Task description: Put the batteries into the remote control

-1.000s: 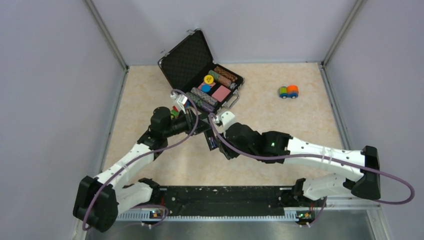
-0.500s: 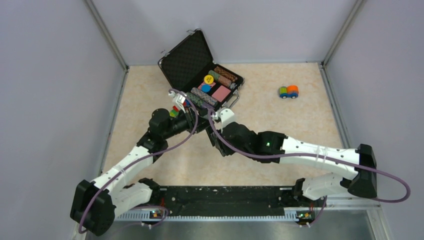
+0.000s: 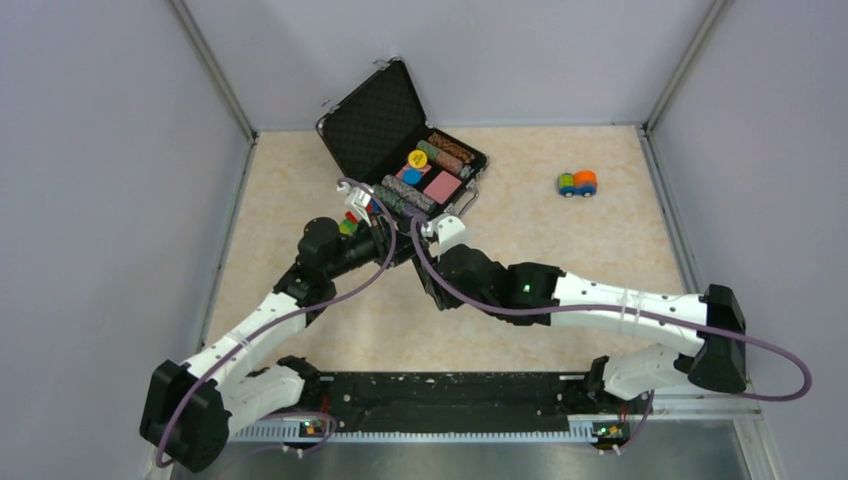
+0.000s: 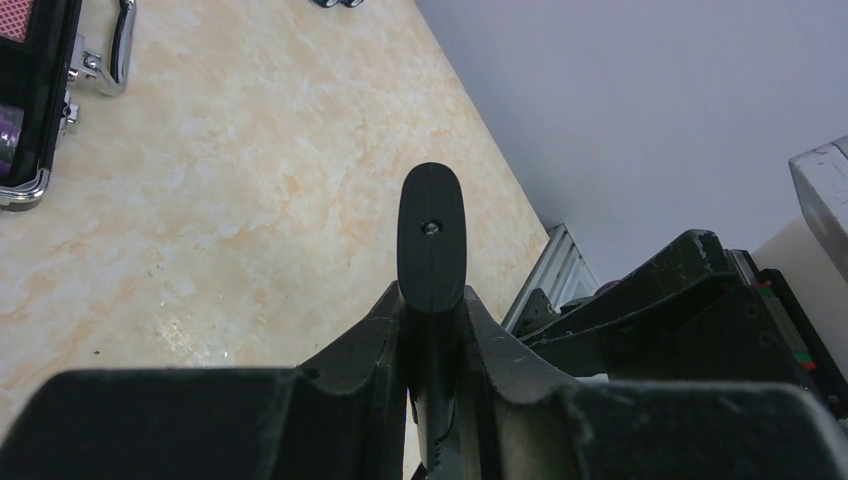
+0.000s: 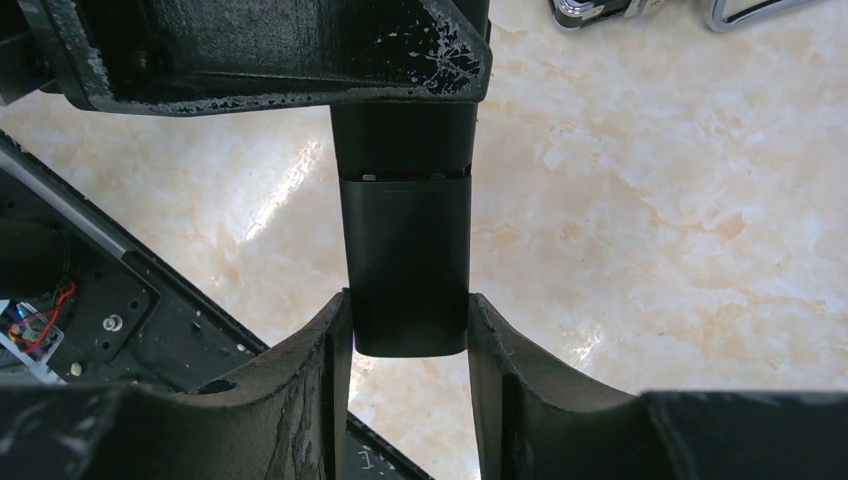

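From above, the two arms meet over the middle of the surface [image 3: 540, 250], the left tool [image 3: 398, 250] and right tool [image 3: 430, 275] tip to tip. What they hold is mostly hidden under them here. Just beyond the tools lies an open black case [image 3: 375, 120] with coloured chips in it, and well off past the right tool sits a small toy car [image 3: 577, 183].

From the left wrist, the left tool [image 4: 432, 300] is pressed together on the remote control [image 4: 431, 240], pinching its broad faces. The remote's rounded end sticks straight out past the fingertips, clear of the surface. The case's metal handle [image 4: 115, 45] shows beyond the tool, off to its left.

From the right wrist, the right tool [image 5: 407, 320] grips the same remote control [image 5: 405, 260] across its wide face, a finger [image 5: 335, 370] against each side. The remote runs forward from the tool, a seam crossing it partway, and the left tool clamps it just ahead.
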